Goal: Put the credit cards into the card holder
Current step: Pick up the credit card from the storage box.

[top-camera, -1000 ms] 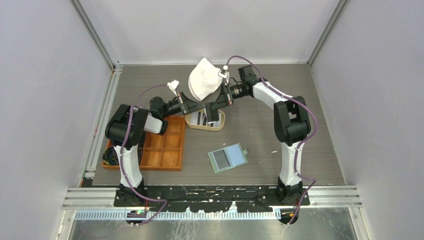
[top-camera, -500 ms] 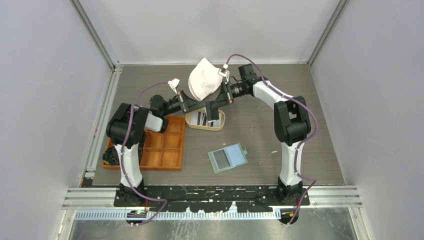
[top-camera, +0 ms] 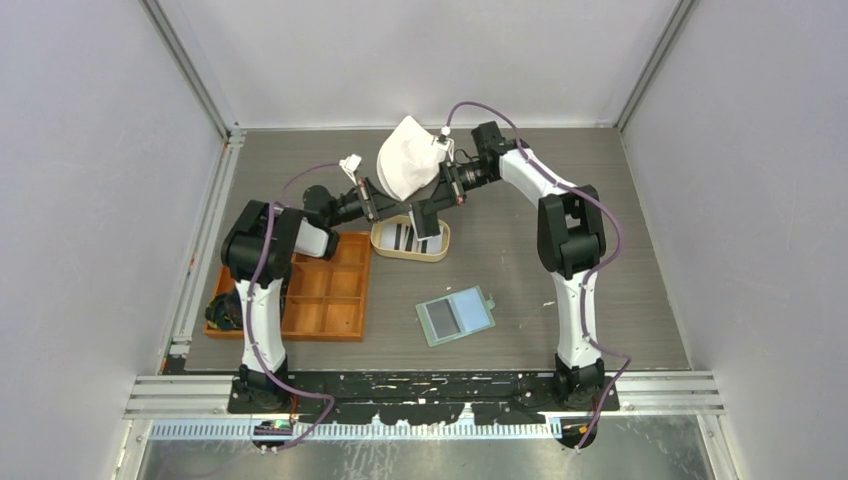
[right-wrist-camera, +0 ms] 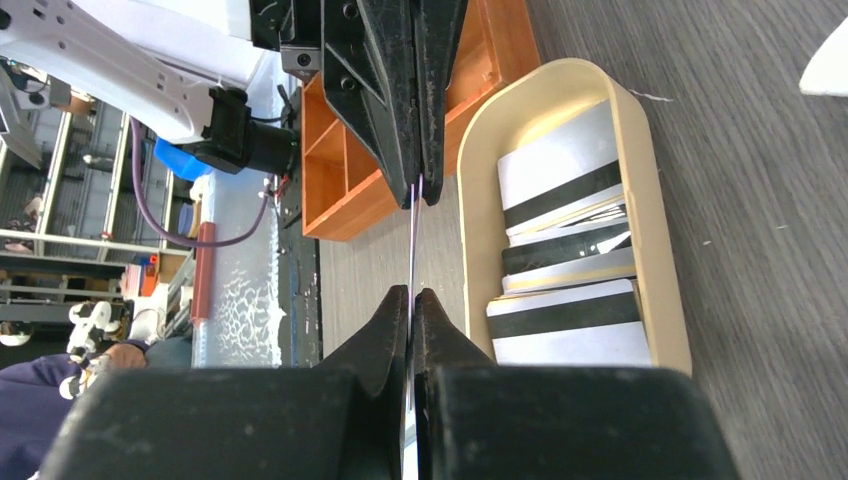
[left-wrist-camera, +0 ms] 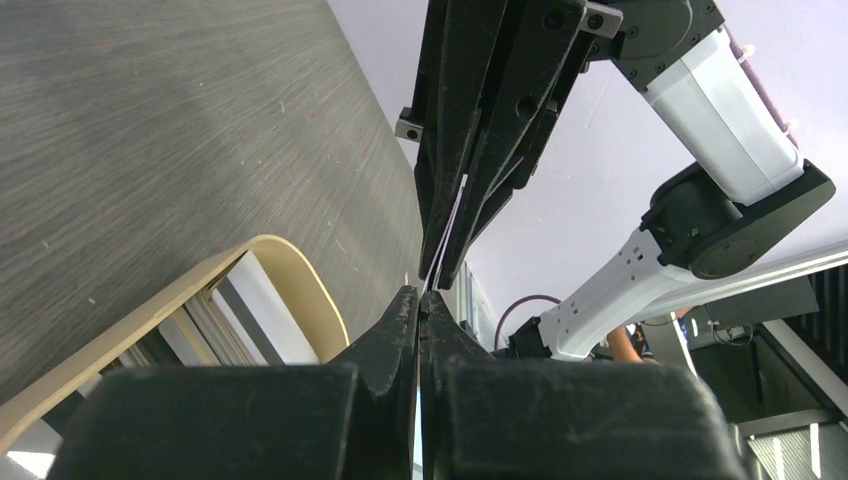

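I read the worktop (top-camera: pixel 600 260) as matt grey with a wood-grain print. The oval tray (right-wrist-camera: pixel 668 260) looks like smooth pale wood; its credit cards (right-wrist-camera: pixel 565 190) are glossy plastic with black stripes. The orange tray (top-camera: pixel 330 300) at the left edge has a satin sheen. The white cloth (top-camera: pixel 405 160) by the far edge looks soft. The card holder (top-camera: pixel 456 315) has clear plastic pockets. The left gripper (left-wrist-camera: pixel 420 300) and right gripper (right-wrist-camera: pixel 412 295) are matt black plastic.

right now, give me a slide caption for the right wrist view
The right pincer and left pincer pinch two credit cards edge-on near the tan tray of cards.
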Available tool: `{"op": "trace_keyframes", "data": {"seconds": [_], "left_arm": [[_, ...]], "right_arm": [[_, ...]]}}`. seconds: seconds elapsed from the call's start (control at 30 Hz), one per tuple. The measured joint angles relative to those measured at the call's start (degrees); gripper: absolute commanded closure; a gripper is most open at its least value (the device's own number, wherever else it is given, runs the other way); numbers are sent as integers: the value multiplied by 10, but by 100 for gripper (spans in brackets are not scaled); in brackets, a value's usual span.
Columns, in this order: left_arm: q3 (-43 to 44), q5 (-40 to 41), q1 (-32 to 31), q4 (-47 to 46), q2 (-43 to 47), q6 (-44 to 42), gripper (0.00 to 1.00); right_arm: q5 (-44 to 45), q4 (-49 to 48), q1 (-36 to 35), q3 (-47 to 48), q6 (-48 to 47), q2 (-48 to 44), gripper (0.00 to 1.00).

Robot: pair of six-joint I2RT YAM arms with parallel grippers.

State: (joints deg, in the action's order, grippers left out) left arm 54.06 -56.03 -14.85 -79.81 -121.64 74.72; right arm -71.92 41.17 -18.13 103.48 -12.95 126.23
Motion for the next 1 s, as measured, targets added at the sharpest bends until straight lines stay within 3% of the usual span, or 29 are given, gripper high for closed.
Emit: {"op": "trace_keyframes", "data": {"seconds": [0.27, 0.67, 1.0], "left_arm": [[1, -11, 0, 25, -12, 1, 100], [1, -2, 2, 125, -11, -43, 100], [1, 15, 4, 146, -12, -50, 100]], "right_arm": [[0, 77, 0, 33, -76, 38, 98], [13, 79, -1, 34, -86, 68, 97], [13, 73, 0, 44, -86, 83, 97]]}}
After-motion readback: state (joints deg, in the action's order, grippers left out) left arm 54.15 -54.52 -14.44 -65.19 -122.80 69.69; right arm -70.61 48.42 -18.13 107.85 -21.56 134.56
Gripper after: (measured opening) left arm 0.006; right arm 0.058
